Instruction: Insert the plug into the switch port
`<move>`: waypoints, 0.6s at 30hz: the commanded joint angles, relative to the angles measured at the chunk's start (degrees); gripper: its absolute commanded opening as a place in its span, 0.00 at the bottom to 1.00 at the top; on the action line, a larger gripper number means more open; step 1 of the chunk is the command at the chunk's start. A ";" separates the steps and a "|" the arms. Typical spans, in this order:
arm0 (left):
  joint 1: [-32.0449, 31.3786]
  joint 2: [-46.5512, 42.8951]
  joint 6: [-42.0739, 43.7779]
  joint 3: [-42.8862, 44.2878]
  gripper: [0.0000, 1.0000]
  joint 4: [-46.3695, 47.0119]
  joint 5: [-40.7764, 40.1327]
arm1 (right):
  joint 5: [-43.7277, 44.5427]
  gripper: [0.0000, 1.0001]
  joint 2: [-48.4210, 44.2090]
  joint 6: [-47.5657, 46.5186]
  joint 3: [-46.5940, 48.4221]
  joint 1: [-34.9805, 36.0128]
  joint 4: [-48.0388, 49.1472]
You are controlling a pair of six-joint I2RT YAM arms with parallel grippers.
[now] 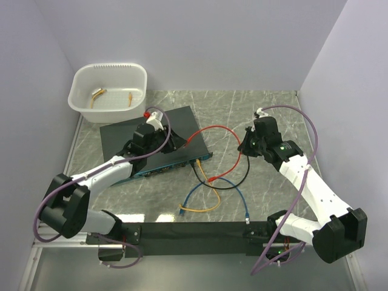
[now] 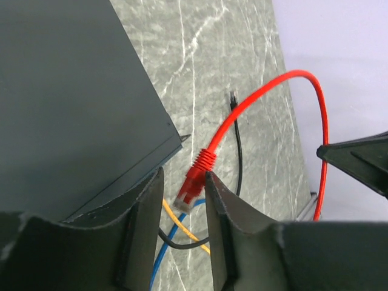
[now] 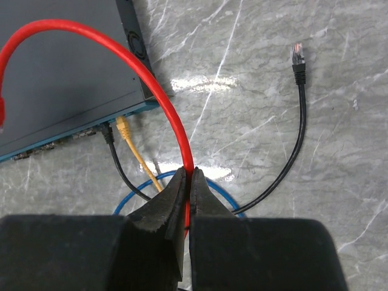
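Observation:
The red plug (image 2: 191, 182) hangs on its red cable (image 3: 139, 66) between the fingertips of my left gripper (image 2: 183, 173). Its jaws are open; the plug lies against the right finger with a gap on the left. In the top view this gripper (image 1: 167, 140) hovers over the flat black switch box (image 1: 148, 130), near its right corner. The teal-blue port face (image 3: 73, 136) has a yellow plug (image 3: 123, 125) and a black plug (image 3: 108, 131) in sockets. My right gripper (image 3: 189, 173) is shut on the red cable, right of the box (image 1: 247, 145).
A white tub (image 1: 79, 100) stands at the back left. Blue (image 1: 241, 193), yellow (image 1: 200, 209) and black (image 1: 242, 179) cables loop on the marble table in front of the box. A loose black plug (image 3: 297, 57) lies to the right. The red cable's other end (image 1: 212, 179) rests in front of the box.

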 commanded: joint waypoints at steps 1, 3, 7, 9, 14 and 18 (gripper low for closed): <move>-0.37 0.81 -0.52 2.34 0.39 4.97 3.41 | -0.74 0.00 -1.50 -0.27 1.71 0.25 1.76; -0.45 1.34 -0.43 2.69 0.36 5.06 4.12 | -0.83 0.00 -1.58 -0.18 1.62 0.25 2.03; -0.45 1.61 -0.78 2.17 0.34 5.93 5.96 | -0.65 0.00 -1.59 -0.27 1.36 0.25 2.29; -0.45 1.08 -0.96 1.47 0.35 6.81 7.19 | -0.65 0.00 -1.50 -0.18 1.27 0.25 2.29; -0.45 -0.06 -1.13 0.32 0.34 7.61 8.43 | -0.74 0.00 -1.41 -0.09 1.01 0.34 2.73; -0.45 -1.03 -1.40 -0.82 0.27 8.66 9.83 | -0.74 0.00 -1.32 -0.09 0.66 0.25 3.08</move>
